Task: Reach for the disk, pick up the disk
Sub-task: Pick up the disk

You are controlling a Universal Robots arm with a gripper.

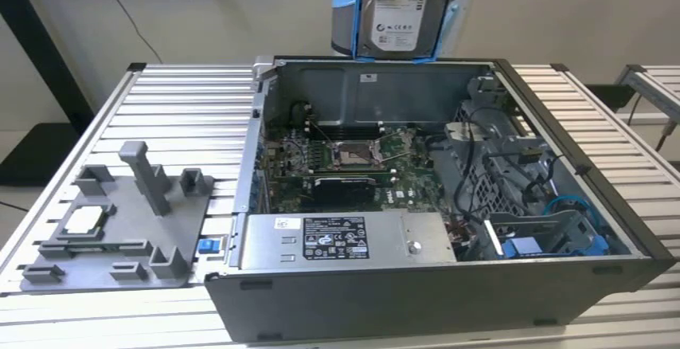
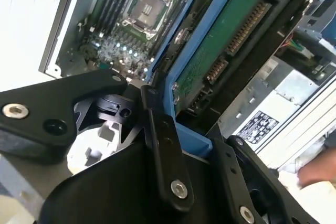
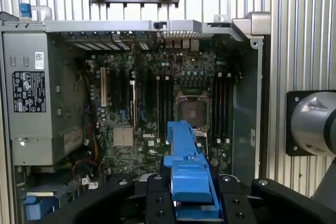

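Disk (image 1: 402,10) is already in my gripper (image 3: 191,203), lifted well clear of the open case (image 1: 318,317) and hanging above its back wall in the exterior view. My fingers (image 2: 165,156) are closed on the blue bracket (image 3: 190,174) that frames the drive, one black finger on each side of it, so the hold is on the plastic rails and not on the metal body.

From my wrist the disk runs straight out ahead of the fingers: its long axis lies along my own reach, with the far end pointing down toward the motherboard (image 3: 157,108). In the exterior view that puts the drive on end, label face toward the camera, the bracket's blue edges down both sides. In the second wrist view I see its other face, the green circuit board (image 2: 231,35) with its connector, close in front of the fingers.

Nothing touches the disk but me. The processor socket (image 3: 191,109) sits well below its free end, and the power supply (image 1: 345,239) and the grey fixture (image 1: 117,221) on the table are well apart from it.

I judge the pick-up done: the disk is held and off every surface.
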